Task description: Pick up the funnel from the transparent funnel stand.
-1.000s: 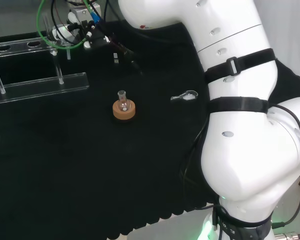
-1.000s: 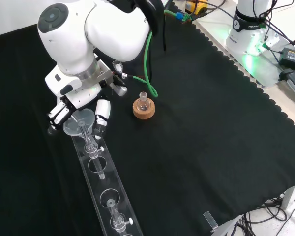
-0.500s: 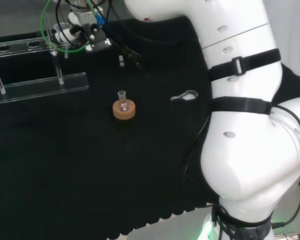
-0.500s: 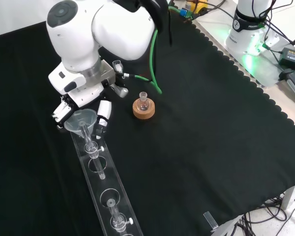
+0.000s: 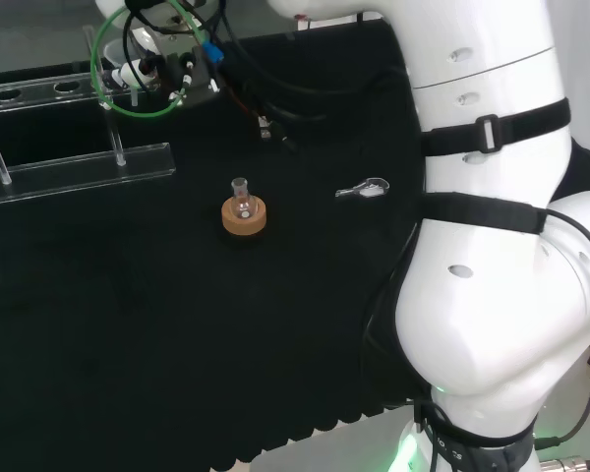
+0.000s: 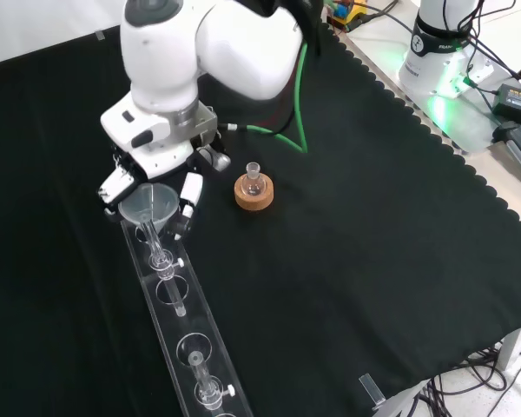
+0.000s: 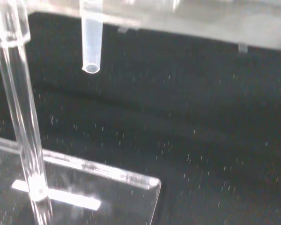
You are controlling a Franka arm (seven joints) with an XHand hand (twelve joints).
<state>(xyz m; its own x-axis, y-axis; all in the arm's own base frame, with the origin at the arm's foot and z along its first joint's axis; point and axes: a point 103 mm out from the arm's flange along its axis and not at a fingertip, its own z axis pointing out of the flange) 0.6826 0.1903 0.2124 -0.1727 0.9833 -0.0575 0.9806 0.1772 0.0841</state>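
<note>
Desk (image 6: 391,261): covered in black cloth with a scalloped edge along the far-right side in the front view.

Funnel stand (image 6: 178,326): long, clear, with a row of round holes in its upper rail; in the front view it runs from below the hand toward the bottom edge. In the head view (image 5: 74,167) it lies at the far left. The wrist view shows one upright post (image 7: 21,122) of it and a corner of the base plate (image 7: 107,187).

Funnel (image 6: 146,207): clear, wide cone uppermost, stem pointing down. In the front view it sits at the top end of the stand, between the fingers of the hand. Its stem tip (image 7: 91,47) hangs free above the black cloth in the wrist view, passing down from the rail above. Whether the cone rests on the rail or is lifted clear of it cannot be told.

Hand (image 6: 161,178): black and white, at the end of the white arm (image 6: 234,52). Fingers (image 6: 189,193) curled in on either side of the funnel cone, grasping it.

Small round-bottom flask (image 6: 253,180): clear, upright, seated in a cork ring (image 6: 253,195) just right of the hand in the front view; mid-cloth in the head view (image 5: 242,202).

Green cable (image 6: 282,130): loops from the arm beside the hand.

Small clear item (image 5: 364,188): lies on the cloth near the arm in the head view; kind cannot be told.
</note>
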